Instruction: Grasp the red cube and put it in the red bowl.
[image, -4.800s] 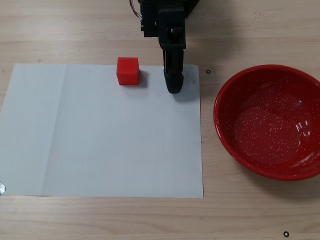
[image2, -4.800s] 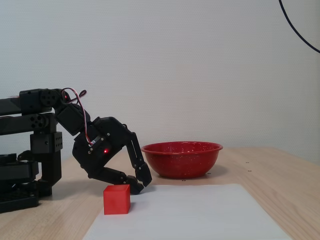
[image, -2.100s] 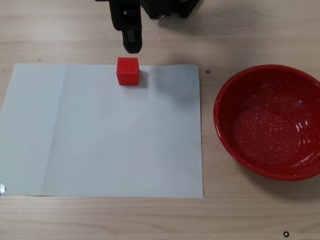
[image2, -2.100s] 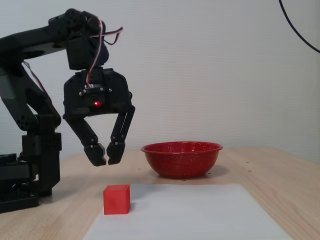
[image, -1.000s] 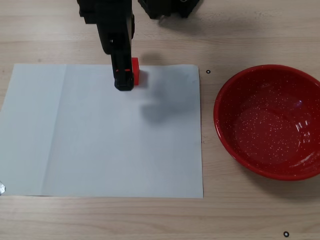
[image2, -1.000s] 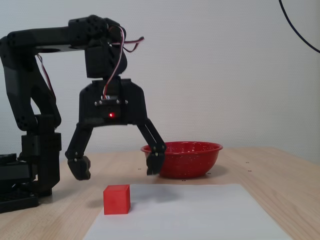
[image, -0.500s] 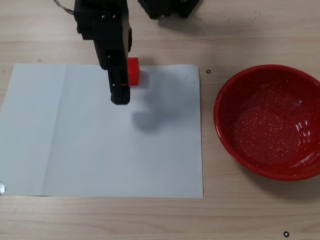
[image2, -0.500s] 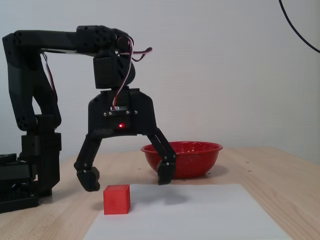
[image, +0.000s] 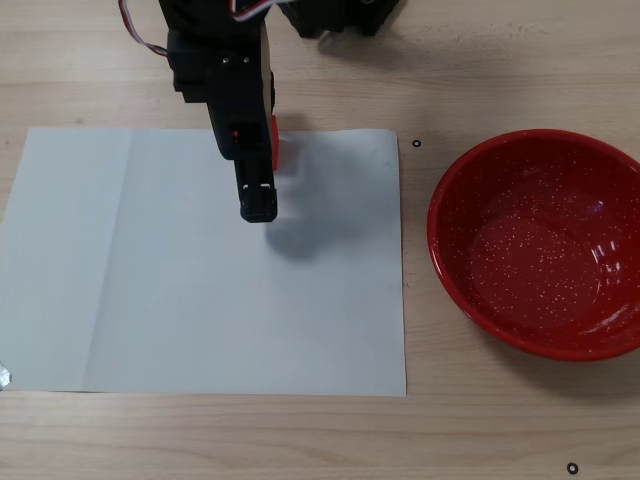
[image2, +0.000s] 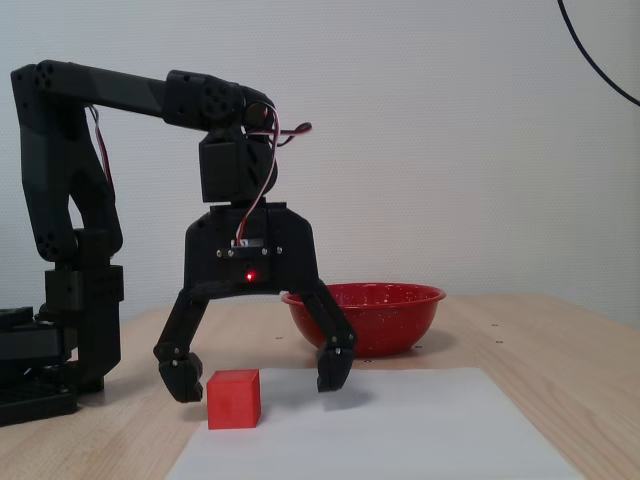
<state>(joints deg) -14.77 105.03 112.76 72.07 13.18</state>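
Note:
The red cube (image2: 234, 398) sits at the edge of a white paper sheet (image2: 420, 430). In a fixed view from above, only a sliver of the cube (image: 275, 143) shows beside the black arm. My gripper (image2: 257, 384) is open and hangs just over the cube, with one fingertip (image2: 180, 378) on each side of it and not touching. From above, the gripper (image: 252, 165) covers most of the cube. The red bowl (image: 540, 240) is empty, standing to the right of the paper; in the side view, the bowl (image2: 365, 312) is behind the gripper.
The white sheet (image: 200, 270) lies on a wooden table (image: 300, 440). The arm's black base (image2: 60, 330) stands at the left of the side view. Small black marks (image: 416, 143) dot the table near the bowl.

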